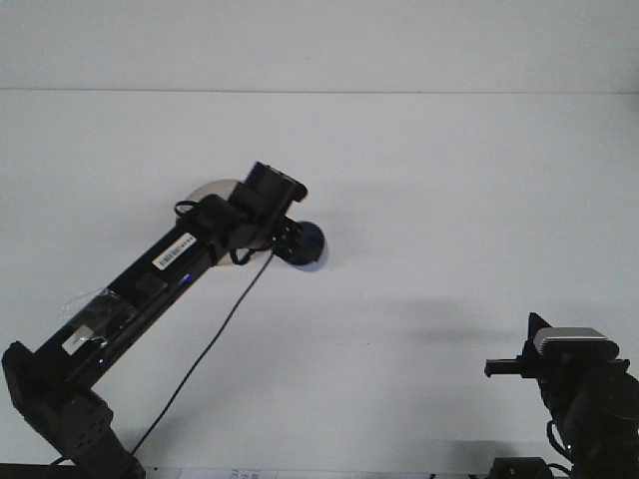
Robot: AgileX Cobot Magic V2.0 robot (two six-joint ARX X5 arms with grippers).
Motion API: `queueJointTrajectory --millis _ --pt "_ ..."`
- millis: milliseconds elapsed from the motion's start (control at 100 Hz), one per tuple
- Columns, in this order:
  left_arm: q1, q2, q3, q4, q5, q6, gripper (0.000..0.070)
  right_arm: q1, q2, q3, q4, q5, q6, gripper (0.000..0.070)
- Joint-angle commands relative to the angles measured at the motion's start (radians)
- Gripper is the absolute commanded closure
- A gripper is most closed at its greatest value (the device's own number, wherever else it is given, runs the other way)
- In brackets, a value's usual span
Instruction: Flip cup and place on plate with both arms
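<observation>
A plain white desk [449,200] fills nearly the whole front view, its surface smooth and unmarked. Soft grey shadows lie across it in the lower half, darkest toward the bottom centre. At the far edge of the desk a thin straight line runs across the frame, and above it rises a pale, bare wall [319,40]. Along the very bottom edge a narrow strip of something light with faint dark marks shows, too small to make out.
</observation>
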Motion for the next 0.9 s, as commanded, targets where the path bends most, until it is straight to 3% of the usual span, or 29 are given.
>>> queueJointTrajectory --millis 0,300,740,800,890 --pt "0.066 0.015 0.026 0.025 -0.029 -0.011 0.0690 0.002 0.003 0.008 0.009 0.000 0.010 0.0700" --pt "0.319 0.050 0.026 0.043 -0.032 -0.029 0.0690 0.002 0.003 0.008 0.009 0.007 0.011 0.0700" --pt "0.345 0.158 0.026 0.018 -0.032 -0.027 0.0686 0.002 0.003 0.008 0.009 0.007 0.011 0.0700" --pt "0.345 0.159 0.026 0.024 -0.032 -0.028 0.0651 0.002 0.003 0.008 0.009 0.007 0.011 0.0700" --pt "0.349 0.159 0.026 0.032 -0.031 -0.029 0.0434 0.002 0.003 0.008 0.009 0.007 0.011 0.0700"
